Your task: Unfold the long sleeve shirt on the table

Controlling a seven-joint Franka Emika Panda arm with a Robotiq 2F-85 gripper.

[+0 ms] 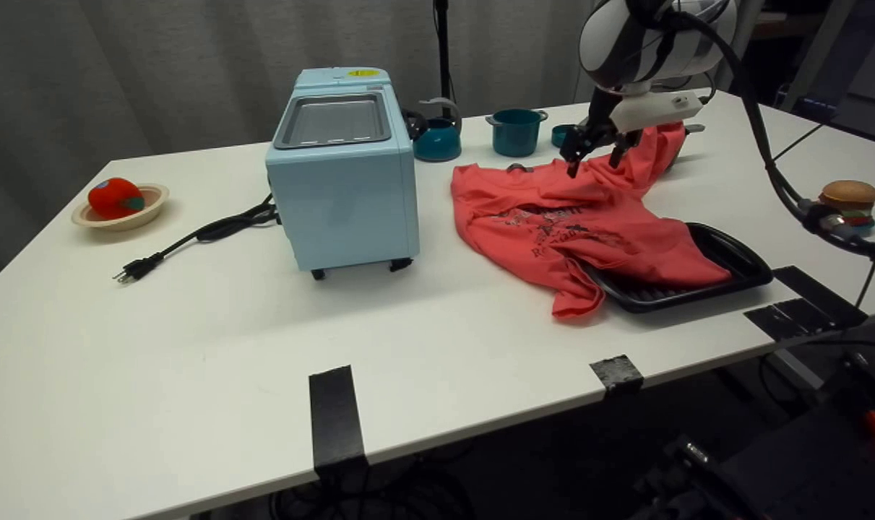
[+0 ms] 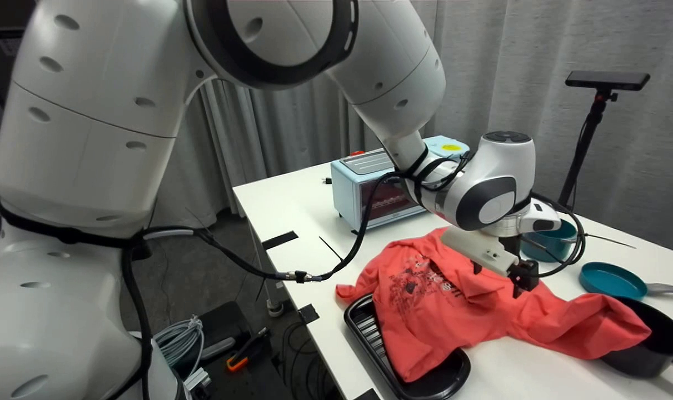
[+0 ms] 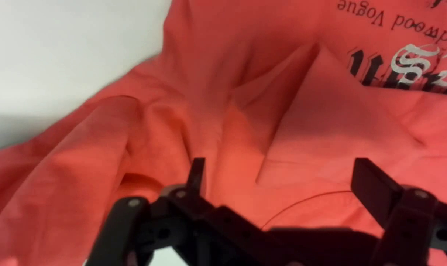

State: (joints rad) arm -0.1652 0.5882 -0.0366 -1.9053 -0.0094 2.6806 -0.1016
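On the white rectangular desk (image 1: 213,347), a soft coral-red long-sleeved shirt (image 1: 589,217) lies rumpled, partly over a black ridged tray (image 1: 697,297); wide-parted black fingers (image 3: 374,192) hold nothing (mid-unfolding, I'd guess); next, pinch a fold.

Light-blue appliance (image 1: 347,206); teal kettle (image 1: 438,141) near teal pot (image 1: 515,134); red item (image 1: 113,198) in shallow bowl (image 1: 125,222).

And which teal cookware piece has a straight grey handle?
The shallow pan beside the black pot; the teal pot has two side handles, the kettle an arched one.
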